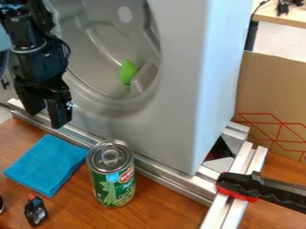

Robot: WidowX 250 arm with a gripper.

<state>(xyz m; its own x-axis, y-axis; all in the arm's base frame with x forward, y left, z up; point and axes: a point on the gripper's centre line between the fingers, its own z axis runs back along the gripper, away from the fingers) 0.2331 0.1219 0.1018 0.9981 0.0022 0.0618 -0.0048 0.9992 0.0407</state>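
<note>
The black pincer (48,117) hangs at the left in front of the grey front-loading machine (179,98), its two fingers pointing down and parted by a moderate gap, with nothing between them. This looks like a pre-grasp stage. The folded blue cloth (46,163), nearest of the loose things, lies flat on the wooden surface (161,199) before the metal rail (173,177). Gripping it would call for lining up over an edge or fold, going low and closing on fabric, clear of the upright green-bean can (112,179) just beside it. A small dark bottle (36,211) stands near; a green object (128,71) sits inside the round opening.
</note>
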